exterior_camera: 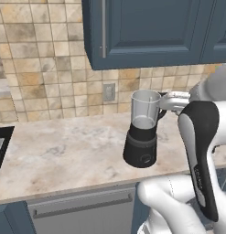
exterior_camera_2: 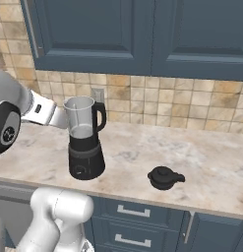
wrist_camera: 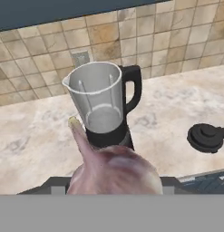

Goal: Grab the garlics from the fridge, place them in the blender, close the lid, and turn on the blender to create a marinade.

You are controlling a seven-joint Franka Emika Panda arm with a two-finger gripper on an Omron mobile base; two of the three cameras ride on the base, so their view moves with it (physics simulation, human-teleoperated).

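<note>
claw: clenched on a garlic [wrist_camera: 114, 170], its stalk pointing at the jar | blender [exterior_camera: 142, 129]: stood upright on the bench [exterior_camera: 64, 155], jar open | lid [exterior_camera_2: 165, 177]: lay on the bench, well apart to the blender's right

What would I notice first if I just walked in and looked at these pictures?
Probably the blender standing on the counter with its clear jar open and empty. Next, in the hand view, a big pinkish garlic fills the bottom of the picture, held close in front of the jar. Then the little black lid lying by itself on the counter, off to the blender's right.
</note>
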